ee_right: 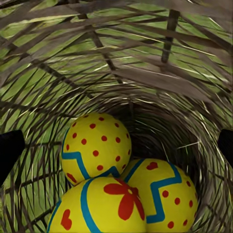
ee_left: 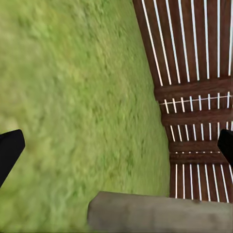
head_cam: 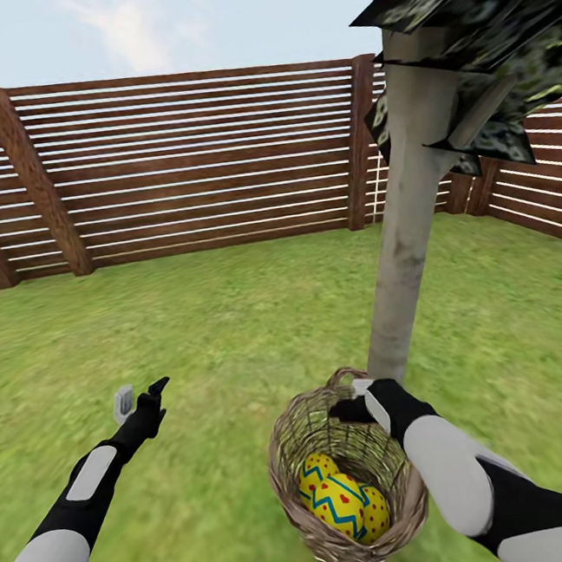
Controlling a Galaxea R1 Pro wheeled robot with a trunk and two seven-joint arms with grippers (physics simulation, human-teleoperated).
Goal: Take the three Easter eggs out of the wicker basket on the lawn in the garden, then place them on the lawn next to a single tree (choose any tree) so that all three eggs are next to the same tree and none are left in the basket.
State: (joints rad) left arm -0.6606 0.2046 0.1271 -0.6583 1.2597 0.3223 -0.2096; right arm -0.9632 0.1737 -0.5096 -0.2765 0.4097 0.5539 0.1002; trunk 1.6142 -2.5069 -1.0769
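- Currently, the right gripper (head_cam: 357, 399) is being held at the far rim of the wicker basket (head_cam: 292, 454), beside its small loop handle; whether that rim is being pinched cannot be told. In the right wrist view, its dark fingertips (ee_right: 9, 150) are being seen wide apart at the frame edges, with nothing between them.
- All three Easter eggs (ee_right: 121, 189) are being looked down on by that wrist camera: packed together, touching, at the basket bottom. None is being lifted out yet.
- The basket is being kept upright on the lawn (head_cam: 190, 326), just beside the base of the pale tree (head_cam: 404, 214) trunk. Judgement: it is being parked there so each egg is needing only a short carry to the grass by that trunk.
- The left gripper (head_cam: 143, 394) is being held spread open and empty, low over bare grass, well apart from the basket; likely being kept clear of the right arm.
- The fence (head_cam: 197, 159) is bounding the garden behind.
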